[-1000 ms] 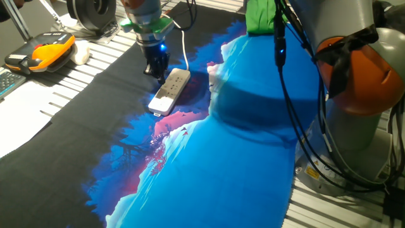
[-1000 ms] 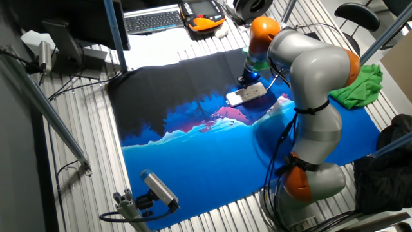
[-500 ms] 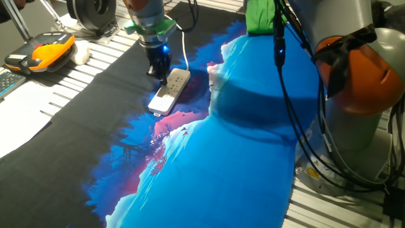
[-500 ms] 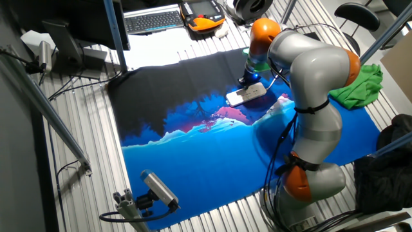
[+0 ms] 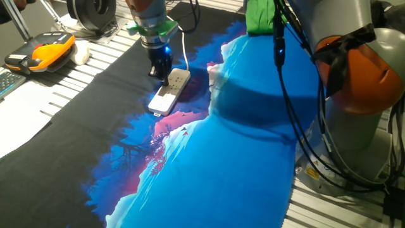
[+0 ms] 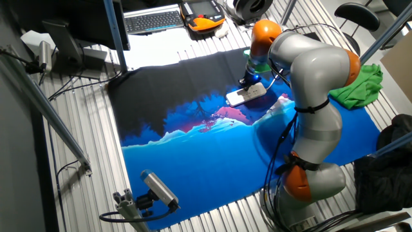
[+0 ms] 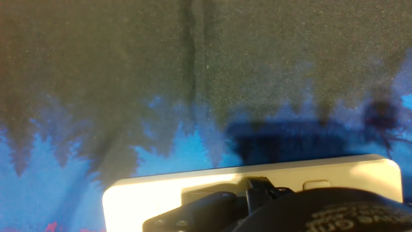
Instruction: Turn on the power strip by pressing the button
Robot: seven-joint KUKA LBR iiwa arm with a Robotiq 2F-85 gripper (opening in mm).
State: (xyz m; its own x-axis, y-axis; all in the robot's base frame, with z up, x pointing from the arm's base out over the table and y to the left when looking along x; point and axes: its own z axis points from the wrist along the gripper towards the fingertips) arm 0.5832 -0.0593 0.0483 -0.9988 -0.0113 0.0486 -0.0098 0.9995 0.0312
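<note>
Workshop w/ a slatted metal table point(image 6: 77, 161), most of it covered by a big cloth point(image 5: 209, 158) printed black up top, blue and pink lower down. Off the cloth at approx 10 o'clock in one fixed view: an orange handheld unit point(image 5: 45, 52); at 12 o'clock a green rag point(image 5: 261, 16).

Biggest thing after that is the grey/orange arm point(image 6: 309, 103), bent over from the 4 o'clock side of the other fixed view and reaching to approx 1 o'clock.

The power strip point(image 5: 169, 92) lies flat on the cloth where black meets blue/pink, long axis running roughly 1 to 7 o'clock in one fixed view, white cord point(image 5: 185, 50) leaving toward 12.

The gripper point(image 5: 161, 75) is down at the strip's middle, tip at or just above its top face. Jaw state: shut; hand view shows only dark finger hardware against white plastic, no gap or contact visible.

Step, as I read it: final approach/press on the switch. The button itself isn't legible in any view. Next move prob. calls for a short straight-down push centred on the switch, w/o sliding the strip sideways on the cloth.
</note>
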